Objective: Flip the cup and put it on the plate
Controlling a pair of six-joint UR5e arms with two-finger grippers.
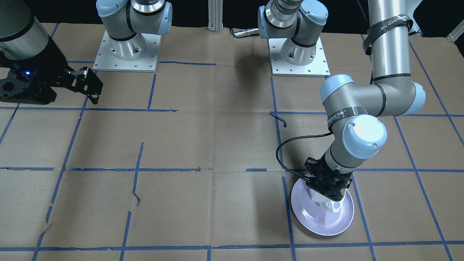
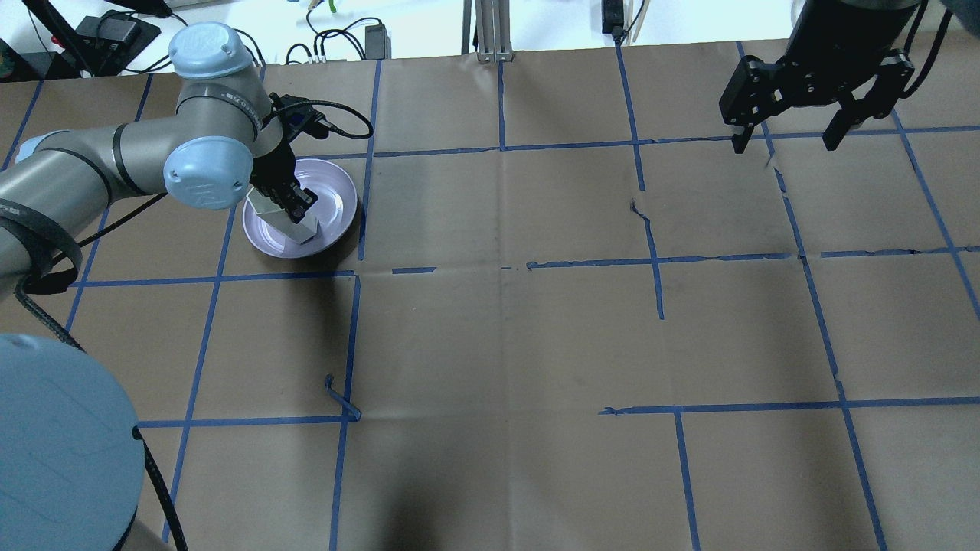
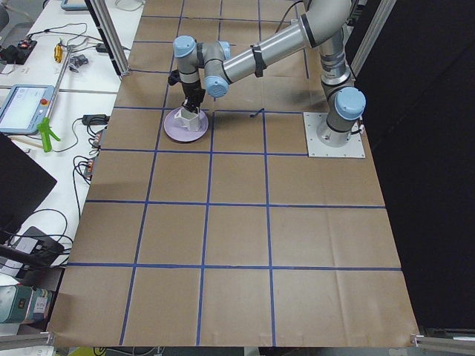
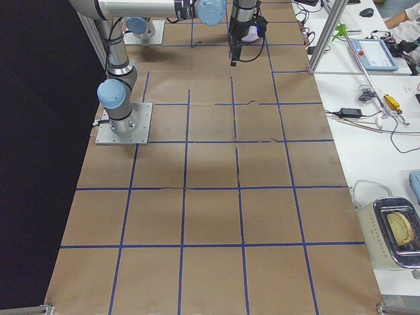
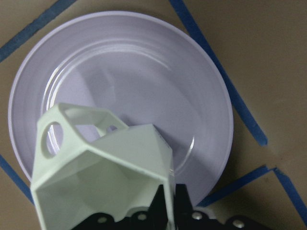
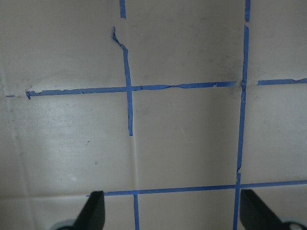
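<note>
**A:** Where is the cup right now?

**B:** The left pincer point(image 5: 169, 203) is clenched on one wall of the cup point(image 5: 105, 163) and holds it over the plate point(image 5: 144, 72), at the far left of the worktop point(image 2: 536, 344). The handle points away from the fingers. The cup is off the plate's centre, toward the near rim.

**A:** Is it resting on the plate?

**B:** I cannot tell. No view shows whether the base touches the plate or hangs just above it.

**A:** So what could go wrong?

**B:** If the pincer lets go while there is a gap, the cup drops. An angular body like that could rock over or knock the glossy plate. The grip is also on a single wall, to one side of the cup's weight, so the cup may pivot between the fingers and land tilted.

**A:** And the off-centre position?

**B:** If it comes down too close to the raised rim it may sit crooked, partly on the slope. The retreat is risky too — a finger dragging along the wall could pull the cup over, or slide the plate on the paper.

**A:** And the other arm?

**B:** The right pincer point(image 2: 788, 141) hangs spread and empty at the far right, well apart from the plate. I expect no trouble from it.
</note>
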